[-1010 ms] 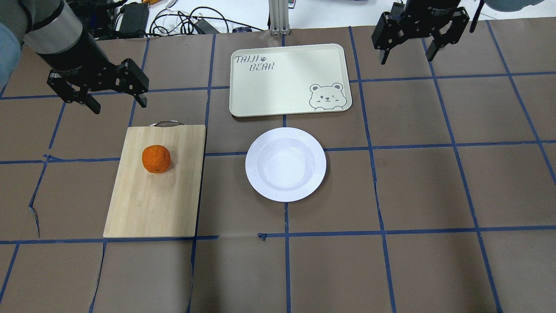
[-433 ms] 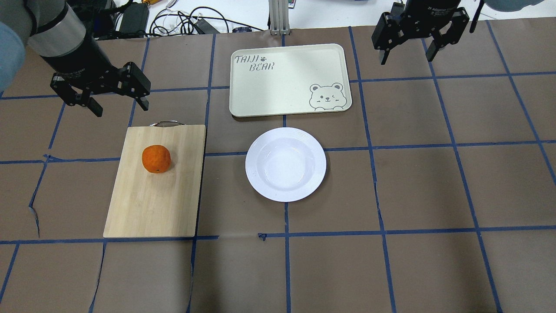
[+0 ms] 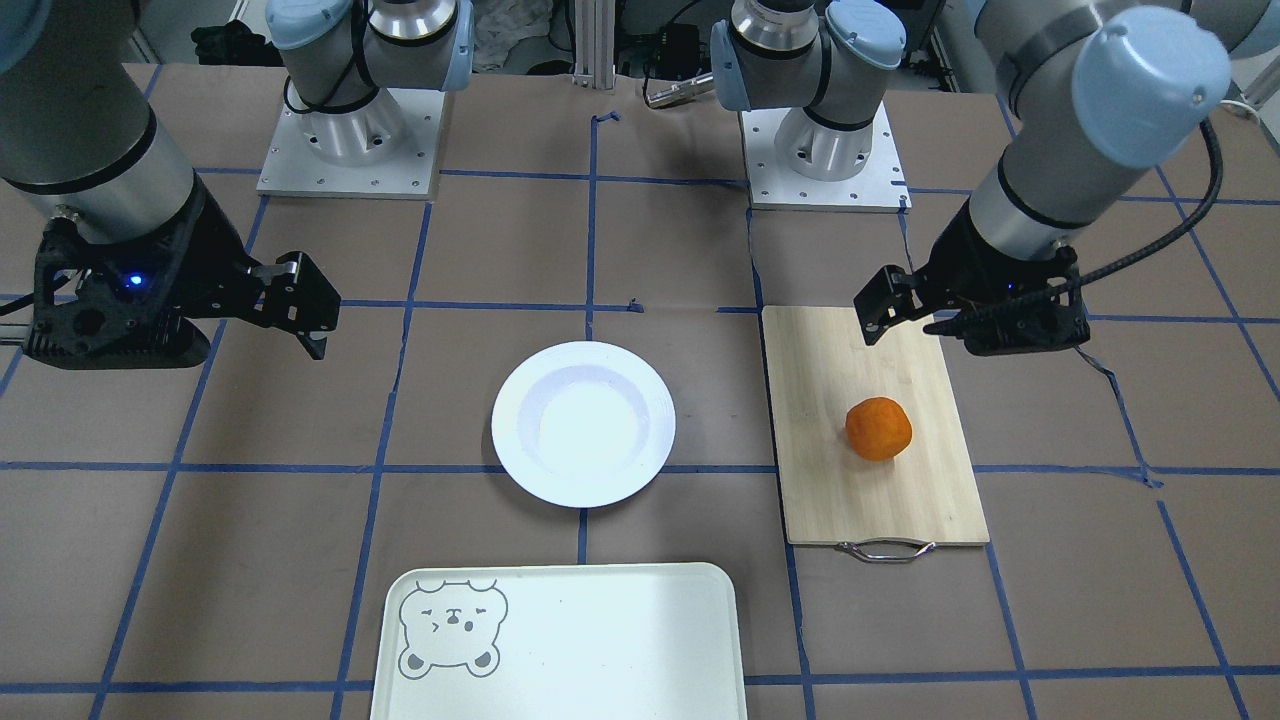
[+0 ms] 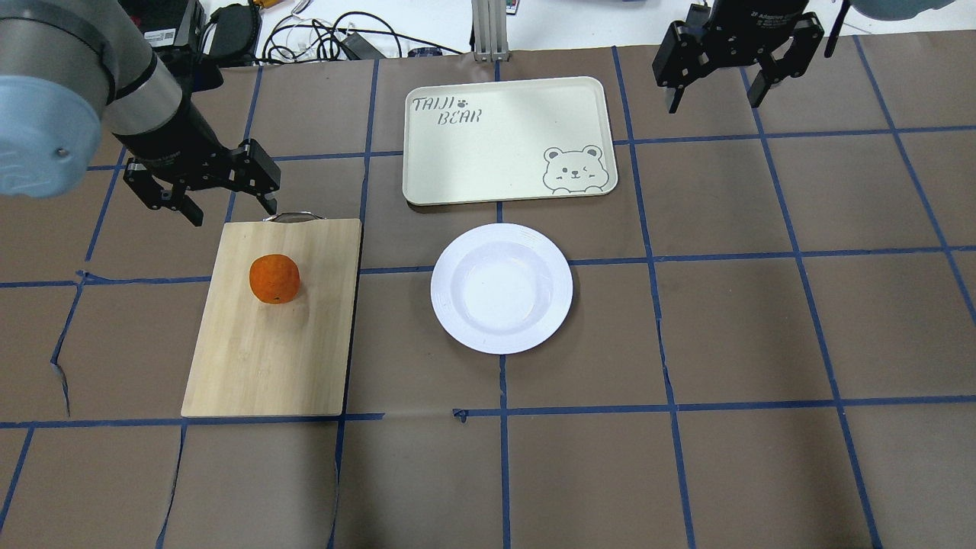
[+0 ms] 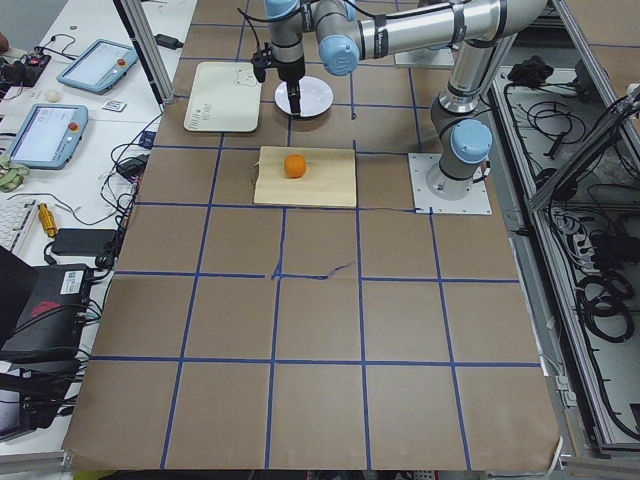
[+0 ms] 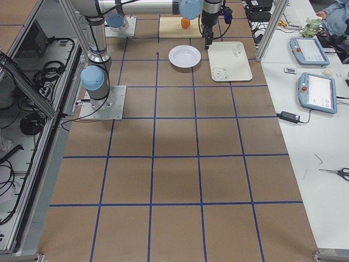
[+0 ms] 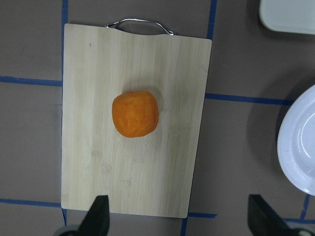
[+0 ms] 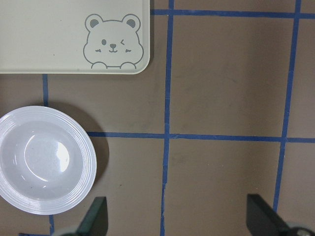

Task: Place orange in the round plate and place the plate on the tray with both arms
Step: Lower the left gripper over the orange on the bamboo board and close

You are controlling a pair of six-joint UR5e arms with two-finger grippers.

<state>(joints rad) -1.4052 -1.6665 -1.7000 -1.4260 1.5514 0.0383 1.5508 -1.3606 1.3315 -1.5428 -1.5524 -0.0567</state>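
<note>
Left pincer (image 4: 232, 207) has dropped almost straight down towards the bamboo board (image 4: 267, 358) over the past second. In the overhead view it earlier sat out over bare bench (image 4: 762, 328) beyond the board's handle end. Now its fingertips show just by the board's metal handle (image 4: 290, 217), and more of the arm's blue joint cap has swung into that view's left edge. The left arm reaches in from the left with its wrist bent so the pincer points down. Its fingers are spread wide with nothing between them, as the left wrist view shows, where both tips stand far apart at the bottom edge. It hangs well above the board, clear of the fruit, though the views do not agree over which part of the board it is. The orange (image 4: 274, 279) lies on the board's upper half, nearer the handle end, unmoved. The right pincer (image 4: 713, 103) has kept its place, held high beyond the far right corner of the tray (image 4: 503, 145), fingers likewise parted and empty, pointing down. The round plate (image 4: 448, 309) lies empty on the bench just in front of the tray, apart from it, to the right of the board, where it was before.
</note>
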